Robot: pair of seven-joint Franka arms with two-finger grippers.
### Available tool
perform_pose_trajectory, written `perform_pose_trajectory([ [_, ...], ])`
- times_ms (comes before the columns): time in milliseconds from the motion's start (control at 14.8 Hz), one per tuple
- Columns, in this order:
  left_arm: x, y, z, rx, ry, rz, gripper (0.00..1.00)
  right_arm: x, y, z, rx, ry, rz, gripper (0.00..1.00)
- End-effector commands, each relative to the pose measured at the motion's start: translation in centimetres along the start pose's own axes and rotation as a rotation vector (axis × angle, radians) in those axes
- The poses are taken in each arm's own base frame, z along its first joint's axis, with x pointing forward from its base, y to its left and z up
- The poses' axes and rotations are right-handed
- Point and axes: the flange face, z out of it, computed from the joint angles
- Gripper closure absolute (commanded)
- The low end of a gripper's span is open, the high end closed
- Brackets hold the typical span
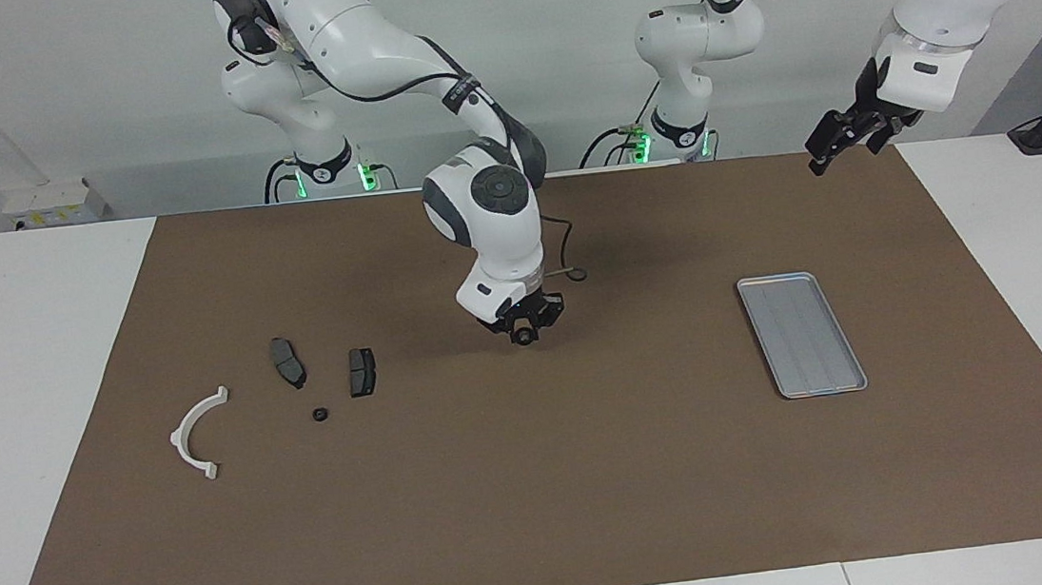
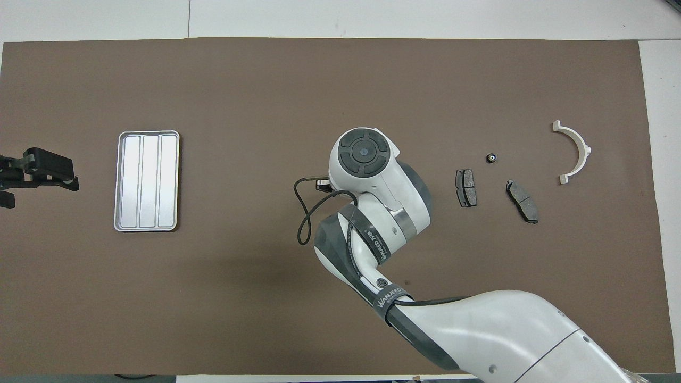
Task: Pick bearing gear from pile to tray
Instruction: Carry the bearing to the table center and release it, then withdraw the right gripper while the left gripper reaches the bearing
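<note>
My right gripper (image 1: 523, 329) is over the middle of the brown mat, between the pile and the tray, shut on a small black round bearing gear (image 1: 522, 336). In the overhead view its own wrist hides it. The pile lies toward the right arm's end: a white curved bracket (image 1: 197, 433) (image 2: 574, 151), two dark brake-pad plates (image 1: 288, 362) (image 1: 361, 371) (image 2: 466, 188) (image 2: 522, 200), and one more small black round piece (image 1: 319, 413) (image 2: 491, 157). The silver tray (image 1: 802, 334) (image 2: 147, 181) is empty. My left gripper (image 1: 836, 143) (image 2: 10, 181) waits open in the air beside the tray.
The brown mat (image 1: 539, 482) covers most of the white table. A thin black cable (image 2: 303, 213) loops from the right wrist above the mat. There is bare mat between the pile and the tray.
</note>
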Motion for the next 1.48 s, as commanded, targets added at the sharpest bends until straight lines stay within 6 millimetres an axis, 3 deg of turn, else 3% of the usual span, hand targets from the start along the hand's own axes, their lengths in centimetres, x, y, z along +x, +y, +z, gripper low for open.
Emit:
perform_pose_trajectory([
  [0, -0.7, -0.3, -0.2, 0.004, -0.001, 0.003, 0.0, -0.5, 0.5, 1.6, 0.012, 0.022, 0.023, 1.0],
  [404, -0.7, -0.3, -0.2, 0.004, -0.001, 0.003, 0.0, -0.7, 1.0, 3.4, 0.018, 0.023, 0.033, 1.0],
  [472, -0.7, -0.3, -0.2, 0.004, -0.001, 0.004, 0.0, -0.7, 1.0, 3.4, 0.016, 0.021, 0.033, 0.7],
  [539, -0.7, -0.3, -0.2, 0.005, -0.002, 0.005, 0.0, -0.6, 1.0, 3.2, 0.014, 0.013, 0.039, 0.33],
  [606, -0.7, -0.3, -0.2, 0.004, -0.001, 0.005, 0.0, -0.3, 1.3, 3.0, 0.014, 0.013, 0.045, 0.17],
  [741, -0.7, -0.3, -0.2, 0.004, -0.001, 0.005, 0.0, 0.6, 2.1, 1.8, 0.012, 0.017, 0.057, 0.14],
  [943, -0.7, -0.3, -0.2, 0.004, -0.001, 0.004, 0.0, 4.1, 6.0, -2.9, 0.0, 0.021, 0.073, 0.14],
  [1078, -0.7, -0.3, -0.2, 0.004, -0.001, 0.005, 0.0, 6.5, 10.3, -5.5, 0.005, 0.043, 0.061, 0.14],
  [1212, -0.8, -0.3, -0.1, 0.006, -0.007, 0.001, 0.0, 8.4, 14.9, -6.5, 0.003, 0.058, 0.018, 0.14],
  [1415, -1.2, 0.1, 0.6, 0.008, -0.011, 0.009, 0.0, 10.8, 23.9, -6.2, -0.014, 0.055, -0.073, 0.14],
])
